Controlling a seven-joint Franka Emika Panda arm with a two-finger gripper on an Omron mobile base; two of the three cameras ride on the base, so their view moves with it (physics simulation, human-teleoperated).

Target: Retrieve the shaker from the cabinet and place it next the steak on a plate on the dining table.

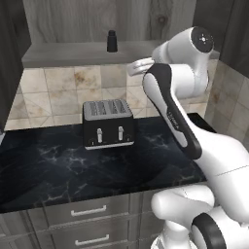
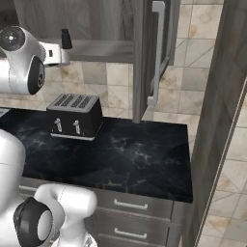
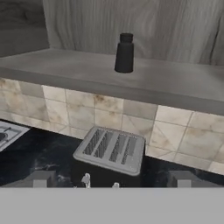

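One shaker (image 3: pixel 124 53) is seen upright on the one shelf board of the cabinet (image 3: pixel 166 81). One toaster (image 3: pixel 111 153) with four slots and two levers is seen on the black counter (image 1: pixel 58 170). Four drawers (image 1: pixel 88 211) with silver handles are counted below the counter. One cabinet door (image 2: pixel 153 53) with one long handle is seen.
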